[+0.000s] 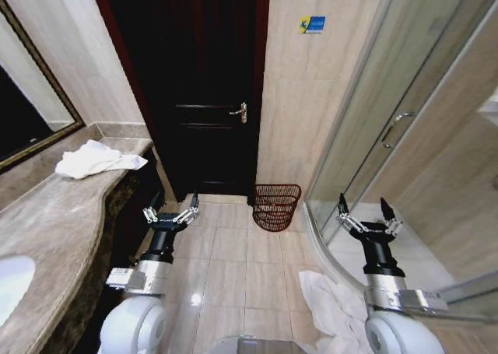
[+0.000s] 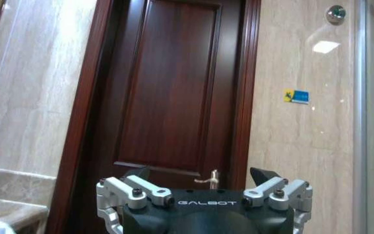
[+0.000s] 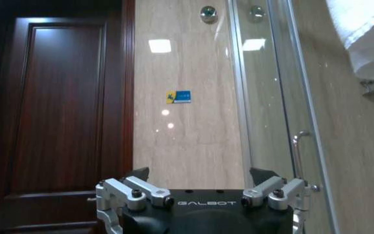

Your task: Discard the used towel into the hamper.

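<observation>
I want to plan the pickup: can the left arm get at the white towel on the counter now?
Probably yes: the towel lies uncovered on the counter on the left gripper's side, nothing between; its fingers are open.

Held both arms forward and raised at matching height. Kept black-and-silver left gripper (image 1: 170,208) spread wide, empty, fingertips pointing up. Kept black-and-silver right gripper (image 1: 366,212) likewise parted, nothing between its jaws.

Sink basin (image 1: 14,280) cut off at the counter's near left edge, mirror (image 1: 27,109) running out of the head view, white towel on the floor (image 1: 331,311) partly behind the right arm, blue wall sticker (image 1: 312,24) too small to read, hanging white towel (image 3: 364,34) cropped at the corner of the right wrist view.
</observation>
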You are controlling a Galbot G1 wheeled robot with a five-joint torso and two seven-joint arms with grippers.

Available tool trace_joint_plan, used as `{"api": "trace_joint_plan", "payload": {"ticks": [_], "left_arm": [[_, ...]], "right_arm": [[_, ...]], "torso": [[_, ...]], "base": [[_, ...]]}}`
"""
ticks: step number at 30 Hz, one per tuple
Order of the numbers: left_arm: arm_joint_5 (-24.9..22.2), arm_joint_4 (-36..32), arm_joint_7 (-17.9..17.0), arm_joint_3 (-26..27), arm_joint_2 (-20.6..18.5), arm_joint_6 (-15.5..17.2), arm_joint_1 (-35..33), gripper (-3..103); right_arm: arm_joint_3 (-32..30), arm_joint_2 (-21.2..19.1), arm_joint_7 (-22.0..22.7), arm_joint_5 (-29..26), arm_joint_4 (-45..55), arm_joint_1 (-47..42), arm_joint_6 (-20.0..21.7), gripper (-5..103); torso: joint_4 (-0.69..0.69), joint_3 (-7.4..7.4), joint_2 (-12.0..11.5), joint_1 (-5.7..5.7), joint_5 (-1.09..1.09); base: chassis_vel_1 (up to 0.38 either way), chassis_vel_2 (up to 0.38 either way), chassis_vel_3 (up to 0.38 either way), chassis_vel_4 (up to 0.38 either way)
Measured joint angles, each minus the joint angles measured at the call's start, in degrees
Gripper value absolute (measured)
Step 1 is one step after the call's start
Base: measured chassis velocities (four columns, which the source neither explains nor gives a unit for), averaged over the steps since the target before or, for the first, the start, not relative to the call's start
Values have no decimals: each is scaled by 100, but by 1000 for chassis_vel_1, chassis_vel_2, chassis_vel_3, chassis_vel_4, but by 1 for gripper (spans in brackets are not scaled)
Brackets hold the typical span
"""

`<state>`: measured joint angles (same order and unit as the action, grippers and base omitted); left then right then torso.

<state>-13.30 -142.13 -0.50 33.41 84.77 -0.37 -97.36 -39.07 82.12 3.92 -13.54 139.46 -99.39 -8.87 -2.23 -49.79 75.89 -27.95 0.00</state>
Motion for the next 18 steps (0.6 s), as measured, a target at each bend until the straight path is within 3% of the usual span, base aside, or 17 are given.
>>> {"api": "trace_joint_plan", "payload": {"ticks": [10, 18], "left_arm": [[-92, -42, -94, 53, -19, -8, -2, 100], [-75, -107, -221, 65, 262, 52, -52, 100]], "right_arm": [[17, 25, 22, 100, -57, 24, -221, 100], [17, 37, 120, 137, -75, 46, -301, 100]], "torso": [[-1, -2, -1, -5, 1], [0, 1, 1, 3, 0]], "base": [[-152, 150, 150, -153], [-27, 20, 10, 1]]}}
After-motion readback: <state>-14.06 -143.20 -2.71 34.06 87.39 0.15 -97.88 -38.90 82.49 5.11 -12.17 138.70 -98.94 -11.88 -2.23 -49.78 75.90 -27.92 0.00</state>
